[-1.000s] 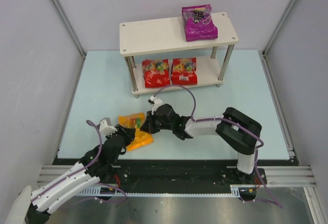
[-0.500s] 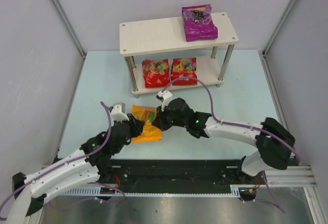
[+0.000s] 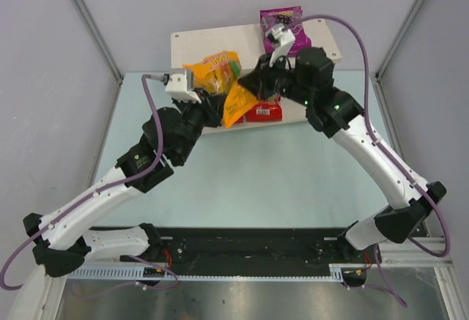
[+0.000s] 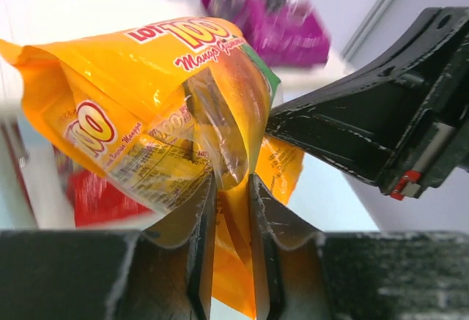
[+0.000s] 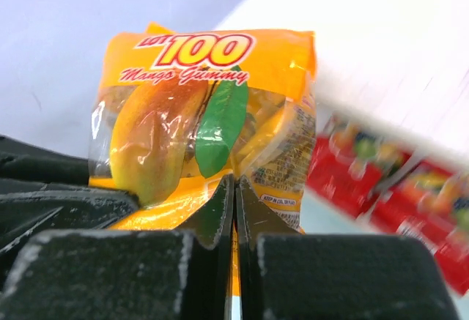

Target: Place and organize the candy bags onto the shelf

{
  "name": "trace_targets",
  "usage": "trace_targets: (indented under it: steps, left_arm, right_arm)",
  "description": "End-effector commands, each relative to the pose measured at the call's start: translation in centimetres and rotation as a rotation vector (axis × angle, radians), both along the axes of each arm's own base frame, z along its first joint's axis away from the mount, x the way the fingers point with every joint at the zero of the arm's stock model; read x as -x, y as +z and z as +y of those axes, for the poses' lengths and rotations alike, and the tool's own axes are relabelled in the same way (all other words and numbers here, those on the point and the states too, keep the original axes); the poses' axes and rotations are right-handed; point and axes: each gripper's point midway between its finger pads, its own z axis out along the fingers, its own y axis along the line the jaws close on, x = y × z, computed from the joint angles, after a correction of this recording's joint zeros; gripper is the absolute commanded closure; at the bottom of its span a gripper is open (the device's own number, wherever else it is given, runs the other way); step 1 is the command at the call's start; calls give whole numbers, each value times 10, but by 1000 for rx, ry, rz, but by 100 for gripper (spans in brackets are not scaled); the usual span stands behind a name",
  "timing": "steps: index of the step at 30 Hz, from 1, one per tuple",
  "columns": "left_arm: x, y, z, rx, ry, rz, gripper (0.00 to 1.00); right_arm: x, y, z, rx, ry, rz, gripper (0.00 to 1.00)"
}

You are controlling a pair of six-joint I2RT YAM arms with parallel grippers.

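The orange-yellow candy bag [image 3: 213,69] hangs in the air in front of the shelf [image 3: 196,45], at the height of its top board. My left gripper [image 3: 214,102] is shut on the bag's lower edge [image 4: 168,108]. My right gripper [image 3: 251,87] is shut on the same bag [image 5: 198,108] from the other side. The purple bag [image 3: 285,33] lies on the top board at the right and also shows in the left wrist view [image 4: 272,21]. One red bag [image 3: 265,110] shows on the lower board. The other red bag is hidden behind the arm and bag.
Both forearms reach in from the sides to the bag in front of the shelf. The right gripper's black body [image 4: 388,122] sits close to the right of my left fingers [image 4: 264,239]. Grey walls close in the pale blue table [image 3: 278,181] on both sides and at the back.
Both arms have risen from the table's near middle and swung back to the shelf, carrying the orange-yellow bag up to the top board's front edge.
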Motion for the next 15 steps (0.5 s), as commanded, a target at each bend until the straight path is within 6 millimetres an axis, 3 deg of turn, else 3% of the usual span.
trace_targets:
  steps: [1,3,4,6,7,10,11,13,14,15]
  left_arm:
    - [4,94,-19,41,-97,-224,100]
    - [-7,105,-20,32,-90,-246,100]
    - [-14,113,-24,37,-92,-257,100]
    - [-26,121,-23,35,-93,-276,100]
    - [-36,126,-27,34,-93,-281,100]
    - [-60,132,-30,27,-100,-291,100]
    - [-72,132,-25,22,-84,-291,100]
    - [-82,142,-24,38,-99,-306,100]
    - [-102,133,-22,27,-79,-288,100]
    - [-108,132,-23,29,-95,-284,100]
  right_arm:
    - [-12,64,-3,-55,41,-126,100]
    - [-29,68,-7,-66,22,-119,100]
    - [-29,84,-10,-89,32,-145,100]
    - [-47,84,-12,-95,19,-133,100]
    - [-46,101,-14,-117,28,-159,100]
    - [-71,94,-14,-110,20,-132,100]
    - [-72,107,-17,-131,16,-148,100]
    - [-92,99,-19,-133,11,-128,100]
    - [-94,108,-22,-148,10,-141,100]
    - [-100,107,-21,-154,9,-132,100]
